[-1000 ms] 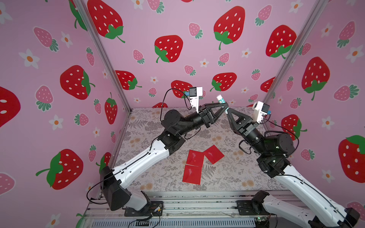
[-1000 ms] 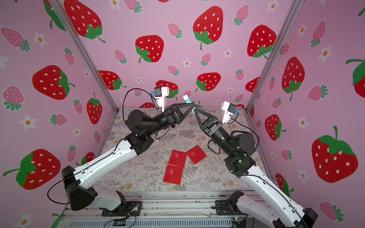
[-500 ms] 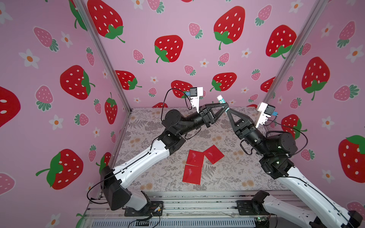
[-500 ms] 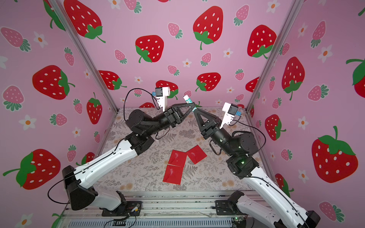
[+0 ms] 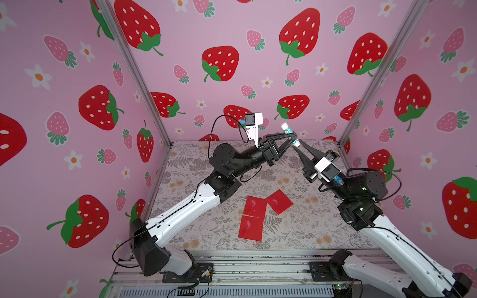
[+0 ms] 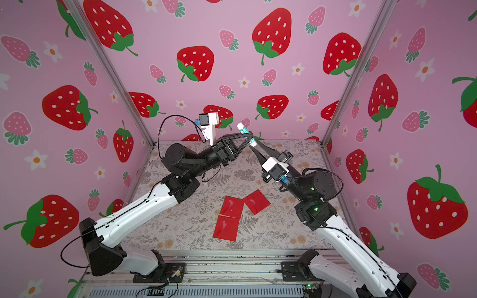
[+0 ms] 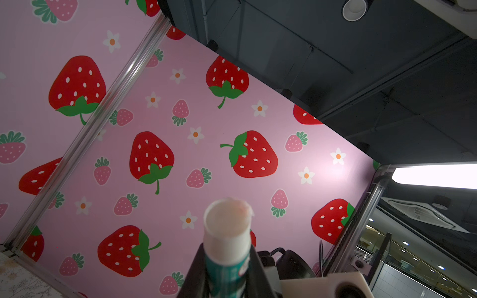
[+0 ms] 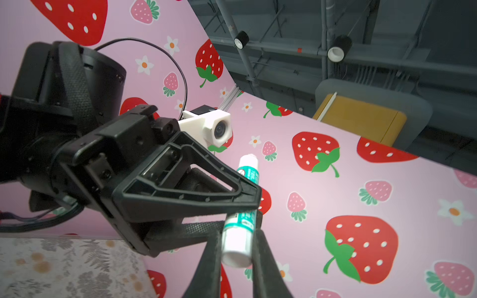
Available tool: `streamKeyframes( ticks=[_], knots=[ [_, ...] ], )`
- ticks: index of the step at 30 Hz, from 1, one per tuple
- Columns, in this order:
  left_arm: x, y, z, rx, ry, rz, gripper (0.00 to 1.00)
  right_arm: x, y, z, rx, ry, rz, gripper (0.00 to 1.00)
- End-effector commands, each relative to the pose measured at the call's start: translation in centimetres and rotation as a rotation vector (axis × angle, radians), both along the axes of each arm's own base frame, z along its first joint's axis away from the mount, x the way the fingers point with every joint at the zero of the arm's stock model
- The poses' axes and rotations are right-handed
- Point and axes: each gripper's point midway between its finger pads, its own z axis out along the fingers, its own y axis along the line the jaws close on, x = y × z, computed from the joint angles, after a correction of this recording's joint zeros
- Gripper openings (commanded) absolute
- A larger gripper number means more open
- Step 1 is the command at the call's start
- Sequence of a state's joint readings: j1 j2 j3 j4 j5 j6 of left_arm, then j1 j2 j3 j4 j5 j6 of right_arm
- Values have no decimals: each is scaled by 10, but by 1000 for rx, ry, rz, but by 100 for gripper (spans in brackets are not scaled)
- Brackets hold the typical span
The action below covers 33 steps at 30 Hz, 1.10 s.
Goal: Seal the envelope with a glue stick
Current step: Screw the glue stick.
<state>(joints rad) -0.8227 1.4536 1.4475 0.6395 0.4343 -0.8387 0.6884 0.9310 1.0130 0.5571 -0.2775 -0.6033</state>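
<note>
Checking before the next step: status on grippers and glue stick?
Left gripper shut on glue stick label. Right gripper shut on its white end. Stick aloft; red envelopes flat below. Nothing blocking.

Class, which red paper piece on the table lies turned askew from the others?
The red piece nearest the right arm, set cornerwise; the other two line up.

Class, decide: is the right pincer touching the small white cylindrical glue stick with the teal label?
Touching: the right wrist view shows the right pincer clamping the glue stick at its white end.
</note>
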Motion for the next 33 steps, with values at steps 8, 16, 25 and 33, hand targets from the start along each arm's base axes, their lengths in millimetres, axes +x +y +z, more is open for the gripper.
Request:
streamKeyframes(
  ticks=[8, 16, 25, 33],
  knots=[
    [-10, 4, 11, -18, -40, -13, 0, -15, -45, 12, 345, 326, 116, 34],
    [-14, 2, 13, -12, -64, -29, 0, -13, -57, 5, 836, 986, 543, 56],
    [-16, 3, 17, -33, -66, -42, 0, -10, -31, 18, 896, 1111, 815, 53],
    [-13, 1, 15, -29, -55, -40, 0, 1, -10, 18, 855, 1132, 856, 42]
  ],
)
